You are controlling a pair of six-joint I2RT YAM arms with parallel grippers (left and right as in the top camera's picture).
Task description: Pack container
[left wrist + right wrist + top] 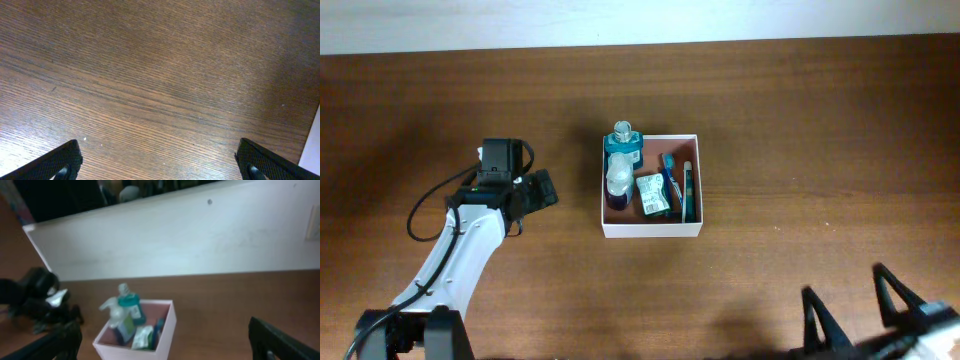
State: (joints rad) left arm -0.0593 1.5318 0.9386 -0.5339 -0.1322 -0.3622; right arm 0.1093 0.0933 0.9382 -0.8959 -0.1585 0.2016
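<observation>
While the container (651, 230) sits on the table (800, 120) holding toiletries (653, 193), we see the left gripper (542, 190) and right gripper (850, 292) apart from it, both with jaws spread wide.

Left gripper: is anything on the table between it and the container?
Nothing visible does. Only bare table lies between the open left gripper and the container, on the side nearest that gripper.
</observation>
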